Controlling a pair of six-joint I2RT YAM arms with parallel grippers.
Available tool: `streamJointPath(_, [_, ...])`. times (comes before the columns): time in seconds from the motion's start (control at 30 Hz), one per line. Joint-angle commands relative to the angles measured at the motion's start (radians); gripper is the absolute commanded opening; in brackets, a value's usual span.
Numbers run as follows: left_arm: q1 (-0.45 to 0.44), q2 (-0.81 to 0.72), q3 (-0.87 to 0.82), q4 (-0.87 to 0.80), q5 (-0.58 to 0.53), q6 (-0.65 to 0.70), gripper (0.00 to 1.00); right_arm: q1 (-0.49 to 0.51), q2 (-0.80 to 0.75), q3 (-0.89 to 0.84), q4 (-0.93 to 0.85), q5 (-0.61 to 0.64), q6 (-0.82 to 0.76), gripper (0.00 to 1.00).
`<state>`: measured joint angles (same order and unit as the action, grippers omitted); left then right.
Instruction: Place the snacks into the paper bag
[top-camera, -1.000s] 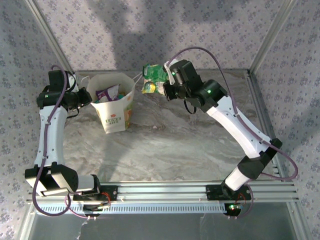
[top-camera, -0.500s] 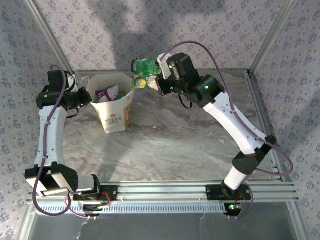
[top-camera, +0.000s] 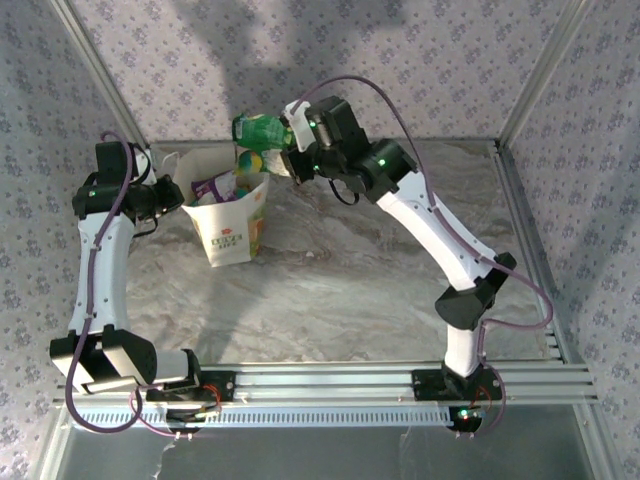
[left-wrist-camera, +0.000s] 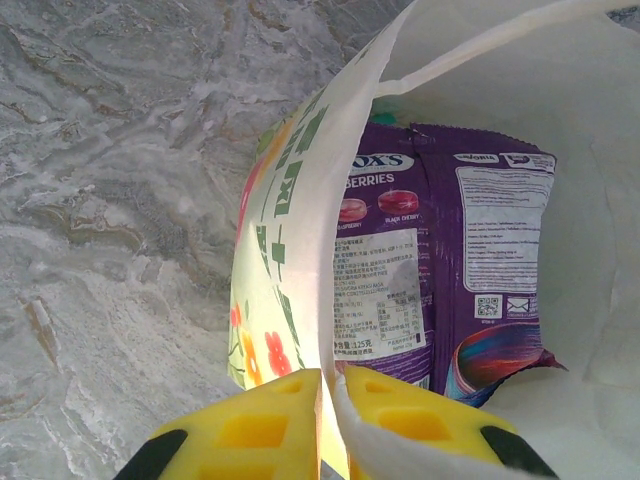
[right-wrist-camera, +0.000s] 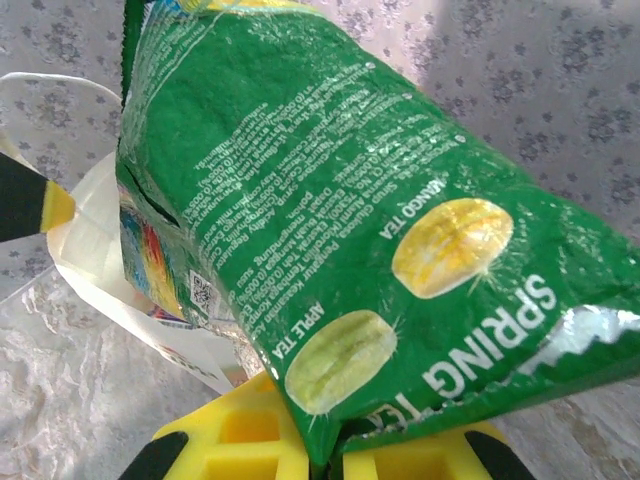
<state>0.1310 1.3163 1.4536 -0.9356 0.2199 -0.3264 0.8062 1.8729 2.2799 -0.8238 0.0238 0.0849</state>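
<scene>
The white paper bag (top-camera: 230, 225) stands upright at the back left of the table, its mouth open. My left gripper (top-camera: 178, 196) is shut on the bag's left wall (left-wrist-camera: 290, 230), one yellow finger inside and one outside (left-wrist-camera: 330, 400). A purple snack packet (left-wrist-camera: 470, 250) stands inside the bag (top-camera: 215, 186). My right gripper (top-camera: 292, 140) is shut on the bottom edge of a green snack packet (top-camera: 258, 131), held in the air over the bag's back right rim. In the right wrist view the green packet (right-wrist-camera: 330, 220) rises from the gripper (right-wrist-camera: 345, 450), with the bag's rim (right-wrist-camera: 85, 235) behind it.
The marbled table top (top-camera: 340, 290) stretches in front of and to the right of the bag. Patterned fabric walls and slanted metal posts (top-camera: 535, 75) close in the back and sides. An aluminium rail (top-camera: 330, 385) with both arm bases runs along the near edge.
The right arm has swung left and a little up, carrying the green packet from the back middle to above the bag's mouth. The left arm and bag have stayed still.
</scene>
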Motion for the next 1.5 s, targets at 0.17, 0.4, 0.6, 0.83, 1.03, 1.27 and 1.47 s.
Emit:
streamJointPath(0.17, [0.017, -0.028, 0.016, -0.008, 0.007, 0.004, 0.15, 0.024, 0.146, 0.22, -0.022, -0.079, -0.001, 0.0])
streamJointPath(0.4, [0.027, -0.025, 0.012, -0.009, 0.013, 0.01, 0.15, 0.032, 0.232, 0.319, -0.04, -0.104, 0.003, 0.0])
streamJointPath(0.6, [0.035, -0.03, -0.001, -0.002, 0.022, 0.007, 0.15, 0.034, 0.254, 0.324, -0.005, -0.134, 0.011, 0.0])
streamJointPath(0.83, [0.039, -0.036, -0.007, -0.001, 0.027, 0.009, 0.15, 0.038, 0.291, 0.343, 0.029, -0.184, 0.04, 0.0])
streamJointPath(1.03, [0.04, -0.043, -0.028, 0.004, 0.032, 0.007, 0.15, 0.045, 0.32, 0.345, 0.074, -0.252, 0.051, 0.0])
streamJointPath(1.27, [0.043, -0.045, -0.029, 0.004, 0.034, 0.012, 0.15, 0.051, 0.347, 0.345, 0.125, -0.272, 0.062, 0.0])
streamJointPath(1.47, [0.046, -0.046, -0.031, 0.001, 0.034, 0.022, 0.15, 0.052, 0.37, 0.349, 0.146, -0.273, 0.071, 0.0])
